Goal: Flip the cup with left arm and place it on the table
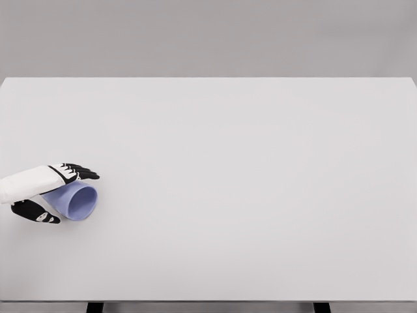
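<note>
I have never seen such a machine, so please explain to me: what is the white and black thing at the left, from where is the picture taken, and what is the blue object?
This is a computer simulation, not a real photo. The picture comes from a camera on a humanoid robot's head, looking down at a white table. The white and black thing is the robot's left hand, coming in from the left edge. Its fingers lie over the top of a light blue cup and its thumb is under it, so it is grasping the cup. The cup is on its side, with the open mouth turned to the right. The other arm is not in the picture.
</note>
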Action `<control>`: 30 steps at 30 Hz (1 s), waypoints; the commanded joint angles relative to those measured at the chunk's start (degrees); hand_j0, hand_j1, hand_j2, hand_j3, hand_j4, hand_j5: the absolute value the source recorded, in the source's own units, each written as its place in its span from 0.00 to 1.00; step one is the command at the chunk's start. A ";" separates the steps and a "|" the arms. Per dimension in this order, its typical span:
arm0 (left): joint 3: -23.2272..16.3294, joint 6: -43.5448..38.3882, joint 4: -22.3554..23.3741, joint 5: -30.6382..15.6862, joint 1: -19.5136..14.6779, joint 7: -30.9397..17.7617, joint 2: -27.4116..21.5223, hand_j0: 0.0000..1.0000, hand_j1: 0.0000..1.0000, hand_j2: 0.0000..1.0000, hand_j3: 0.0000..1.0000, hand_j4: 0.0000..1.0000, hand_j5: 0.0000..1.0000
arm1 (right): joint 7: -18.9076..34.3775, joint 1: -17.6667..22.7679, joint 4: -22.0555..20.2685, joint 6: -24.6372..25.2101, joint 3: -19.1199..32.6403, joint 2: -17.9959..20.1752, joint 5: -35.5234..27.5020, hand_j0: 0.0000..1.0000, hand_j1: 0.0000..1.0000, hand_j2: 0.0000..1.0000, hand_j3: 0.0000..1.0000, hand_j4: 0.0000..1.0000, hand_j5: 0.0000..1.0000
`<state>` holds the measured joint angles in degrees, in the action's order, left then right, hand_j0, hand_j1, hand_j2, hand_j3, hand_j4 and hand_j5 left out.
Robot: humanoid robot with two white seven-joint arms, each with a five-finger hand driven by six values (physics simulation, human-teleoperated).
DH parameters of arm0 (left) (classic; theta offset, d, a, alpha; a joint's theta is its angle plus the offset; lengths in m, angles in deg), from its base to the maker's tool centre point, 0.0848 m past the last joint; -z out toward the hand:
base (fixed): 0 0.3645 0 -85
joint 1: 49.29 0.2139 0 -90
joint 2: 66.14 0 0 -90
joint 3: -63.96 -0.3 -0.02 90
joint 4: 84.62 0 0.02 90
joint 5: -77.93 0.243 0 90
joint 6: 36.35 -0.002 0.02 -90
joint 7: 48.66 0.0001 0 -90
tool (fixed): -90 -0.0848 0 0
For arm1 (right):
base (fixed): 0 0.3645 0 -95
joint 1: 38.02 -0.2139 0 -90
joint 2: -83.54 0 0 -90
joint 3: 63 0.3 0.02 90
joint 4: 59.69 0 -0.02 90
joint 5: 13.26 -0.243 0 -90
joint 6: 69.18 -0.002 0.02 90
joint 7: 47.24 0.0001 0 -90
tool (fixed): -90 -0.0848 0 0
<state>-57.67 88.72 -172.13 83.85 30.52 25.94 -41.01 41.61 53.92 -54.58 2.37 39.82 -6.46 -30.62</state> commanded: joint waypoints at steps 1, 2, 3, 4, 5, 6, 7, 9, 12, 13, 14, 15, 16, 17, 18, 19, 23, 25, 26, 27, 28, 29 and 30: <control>0.08 -0.07 0.15 -0.39 0.00 0.02 0.09 1.00 1.00 1.00 1.00 1.00 1.00 | 0.01 0.00 -0.01 -0.01 0.01 0.00 -0.04 1.00 1.00 1.00 1.00 1.00 1.00; -0.01 -0.07 0.15 -0.39 0.00 0.02 0.09 1.00 1.00 1.00 1.00 1.00 1.00 | 0.01 0.00 -0.01 -0.01 0.01 0.00 -0.04 1.00 1.00 1.00 1.00 1.00 1.00; 0.08 -0.07 0.15 -0.39 0.00 0.02 0.09 1.00 1.00 1.00 1.00 1.00 1.00 | 0.01 0.00 -0.01 -0.01 0.01 0.00 -0.04 1.00 1.00 1.00 1.00 1.00 1.00; -0.01 -0.07 0.15 -0.39 0.00 0.02 0.09 1.00 1.00 1.00 1.00 1.00 1.00 | 0.01 0.00 -0.01 -0.01 0.01 0.00 -0.04 1.00 1.00 1.00 1.00 1.00 1.00; -0.01 -0.07 0.15 -0.39 0.00 0.02 0.09 0.95 0.95 0.95 0.95 0.95 0.95 | 0.01 0.00 -0.01 -0.01 0.01 0.00 -0.04 1.00 1.00 1.00 1.00 1.00 1.00; 0.08 -0.07 0.15 -0.39 0.00 0.02 0.09 0.94 0.94 0.94 0.94 0.94 0.94 | 0.01 0.00 -0.01 -0.01 0.01 0.00 -0.04 1.00 1.00 1.00 1.00 1.00 1.00; 0.08 -0.07 0.15 -0.39 0.00 0.02 0.09 0.92 0.92 0.92 0.92 0.92 0.92 | 0.01 0.00 -0.01 -0.01 0.01 0.00 -0.04 1.00 1.00 1.00 1.00 1.00 1.00; 0.08 -0.07 0.15 -0.21 0.00 0.02 0.09 0.88 0.88 0.88 0.88 0.88 0.88 | 0.01 0.00 -0.01 -0.01 0.01 0.00 -0.04 1.00 1.00 1.00 1.00 1.00 1.00; 0.08 -0.07 -0.03 -0.21 0.00 0.02 0.18 0.79 0.79 0.79 0.79 0.79 0.79 | 0.01 0.00 -0.01 -0.01 0.01 0.00 -0.04 1.00 1.00 1.00 1.00 1.00 1.00; 0.08 -0.07 -0.03 -0.21 0.00 0.02 0.26 0.79 0.79 0.79 0.79 0.79 0.79 | 0.01 0.00 -0.01 -0.01 0.01 0.00 -0.04 1.00 1.00 1.00 1.00 1.00 1.00; -0.01 -0.07 -0.12 -0.21 0.00 0.02 0.26 0.79 0.79 0.79 0.79 0.79 0.79 | 0.01 0.00 -0.01 -0.01 0.01 0.00 -0.04 1.00 1.00 1.00 1.00 1.00 1.00; 0.08 -0.07 -0.20 -0.21 0.00 0.02 0.18 0.79 0.79 0.79 0.79 0.79 0.79 | 0.01 0.00 -0.01 -0.01 0.01 0.00 -0.04 1.00 1.00 1.00 1.00 1.00 1.00; -0.01 -0.07 -0.20 -0.21 0.00 0.02 0.26 0.79 0.79 0.79 0.79 0.79 0.79 | 0.01 0.00 -0.01 -0.01 0.01 0.00 -0.04 1.00 1.00 1.00 1.00 1.00 1.00; 0.08 -0.07 -0.20 -0.21 0.00 0.02 0.26 0.79 0.79 0.79 0.79 0.79 0.79 | 0.01 0.00 -0.01 -0.01 0.01 0.00 -0.04 1.00 1.00 1.00 1.00 1.00 1.00; 0.08 -0.07 -0.12 -0.21 0.00 0.02 0.26 0.79 0.79 0.79 0.79 0.79 0.79 | 0.01 0.00 -0.01 -0.01 0.01 0.00 -0.04 1.00 1.00 1.00 1.00 1.00 1.00; 0.08 -0.07 -0.12 -0.21 0.00 0.02 0.26 0.79 0.79 0.79 0.79 0.79 0.79 | 0.01 0.00 -0.01 -0.01 0.01 0.00 -0.04 1.00 1.00 1.00 1.00 1.00 1.00; 0.08 -0.07 -0.12 -0.39 -0.09 0.02 0.26 0.79 0.79 0.79 0.79 0.79 0.79 | 0.01 0.00 -0.01 -0.01 0.01 0.00 -0.04 1.00 1.00 1.00 1.00 1.00 1.00; 0.25 -0.07 -0.03 -0.48 -0.18 0.02 0.26 0.79 0.79 0.79 0.79 0.79 0.79 | 0.01 0.00 -0.01 -0.01 0.01 0.00 -0.04 1.00 1.00 1.00 1.00 1.00 1.00; 0.43 -0.07 -0.03 -0.56 -0.18 0.02 0.26 0.79 0.79 0.79 0.79 0.79 0.79 | 0.01 0.00 -0.01 -0.01 0.01 0.00 -0.04 1.00 1.00 1.00 1.00 1.00 1.00; 0.52 -0.07 -0.03 -0.65 -0.18 0.11 0.18 0.79 0.79 0.79 0.79 0.79 0.79 | 0.01 0.00 -0.01 -0.01 0.01 0.00 -0.04 1.00 1.00 1.00 1.00 1.00 1.00; 0.60 -0.07 -0.12 -0.83 -0.18 0.11 0.18 0.79 0.79 0.79 0.79 0.79 0.79 | 0.01 0.00 -0.01 -0.01 0.01 0.00 -0.04 1.00 1.00 1.00 1.00 1.00 1.00; 0.69 -0.07 -0.20 -1.00 -0.18 0.11 0.18 0.79 0.79 0.79 0.79 0.79 0.79 | 0.01 0.00 -0.01 -0.01 0.01 0.00 -0.04 1.00 1.00 1.00 1.00 1.00 1.00; 0.69 -0.07 -0.20 -1.09 -0.26 0.11 0.17 0.79 0.79 0.79 0.79 0.79 0.79 | 0.01 0.00 -0.01 -0.01 0.01 0.00 -0.04 1.00 1.00 1.00 1.00 1.00 1.00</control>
<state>-57.14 88.72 -172.27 83.38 30.25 26.01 -40.76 41.61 53.92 -54.58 2.37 39.82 -6.46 -30.62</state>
